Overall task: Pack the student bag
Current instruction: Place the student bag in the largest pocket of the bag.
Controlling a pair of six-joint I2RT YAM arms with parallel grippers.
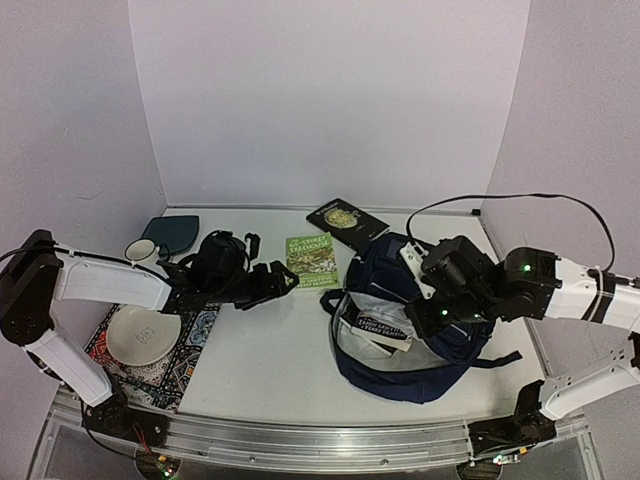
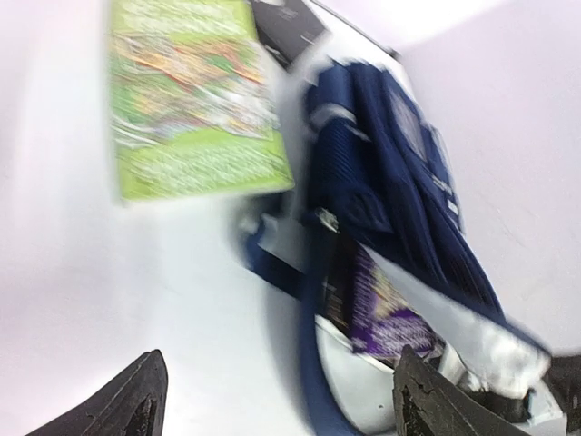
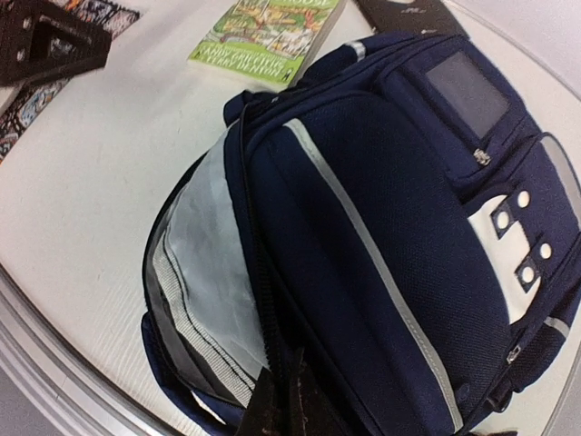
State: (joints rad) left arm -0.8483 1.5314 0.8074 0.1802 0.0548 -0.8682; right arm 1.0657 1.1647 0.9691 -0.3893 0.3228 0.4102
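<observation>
Top external view shows the left gripper [image 1: 285,282] spread open and empty beside a green book [image 1: 312,260], the right gripper [image 1: 435,318] pinched shut on the student bag [image 1: 450,362].

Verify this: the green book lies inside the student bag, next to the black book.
Wrong: the green book lies on the table, outside the student bag, next to the black book. The top external view shows it.

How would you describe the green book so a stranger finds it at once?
Start at the large navy student bag on the table's right half. Just left of it, toward the back, the green book lies flat. Its bright green illustrated cover sets it apart from the black book behind it.
</observation>
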